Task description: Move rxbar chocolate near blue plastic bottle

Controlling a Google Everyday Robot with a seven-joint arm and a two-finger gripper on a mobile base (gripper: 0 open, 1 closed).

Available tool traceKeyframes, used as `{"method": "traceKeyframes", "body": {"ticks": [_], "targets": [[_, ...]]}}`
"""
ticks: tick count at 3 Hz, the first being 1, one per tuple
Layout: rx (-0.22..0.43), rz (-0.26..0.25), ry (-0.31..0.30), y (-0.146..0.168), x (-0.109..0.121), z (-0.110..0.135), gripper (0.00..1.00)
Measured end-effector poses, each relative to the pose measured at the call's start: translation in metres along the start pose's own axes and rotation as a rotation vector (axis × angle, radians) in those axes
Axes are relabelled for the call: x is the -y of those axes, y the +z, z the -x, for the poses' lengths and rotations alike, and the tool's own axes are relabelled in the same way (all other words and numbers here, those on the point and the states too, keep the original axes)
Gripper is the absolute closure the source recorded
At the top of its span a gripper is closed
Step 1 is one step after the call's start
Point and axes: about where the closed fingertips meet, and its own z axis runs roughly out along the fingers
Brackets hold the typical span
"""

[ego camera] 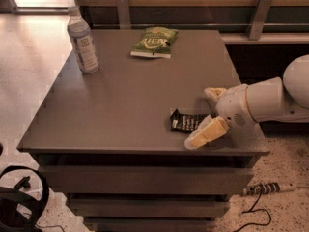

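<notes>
Cream-coloured fingers (207,133) of the pincer (200,117) stand apart, one toward the back of the surface (120,115) and one out at its front edge, with nothing clamped between them. The pincer sits low over the right front part of the surface, reaching in from the right on a white arm (263,100).

The rxbar chocolate (184,122) lies flat just to the left of the pincer's body, its right end inside the gap between the two fingers. The front finger looks very close to the wrapper's near right corner, though I cannot tell whether it touches. The bar's long axis runs roughly left to right, in line with the arm's reach, so the fingers straddle its narrow width. To my eye, closing from this pose would take it across the short side.

Farther out, the blue plastic bottle (83,42) stands upright near the back left corner, well apart from the bar and diagonally across the surface from it. The carry therefore has to go leftward and toward the back. A green snack bag (153,42) lies flat at the back middle, right of the bottle, and seems to sit behind that diagonal rather than on it
</notes>
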Motion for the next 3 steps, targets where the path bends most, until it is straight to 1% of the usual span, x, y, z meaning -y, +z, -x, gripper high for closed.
{"method": "traceKeyframes", "body": {"ticks": [1,2,3], "targets": [[0.014,0.003,0.012,0.0096,0.0017,-0.0035,0.0],[0.013,0.006,0.009,0.0101,0.0006,-0.0022,0.18],[0.013,0.008,0.007,0.0112,-0.0004,-0.001,0.41]]}}
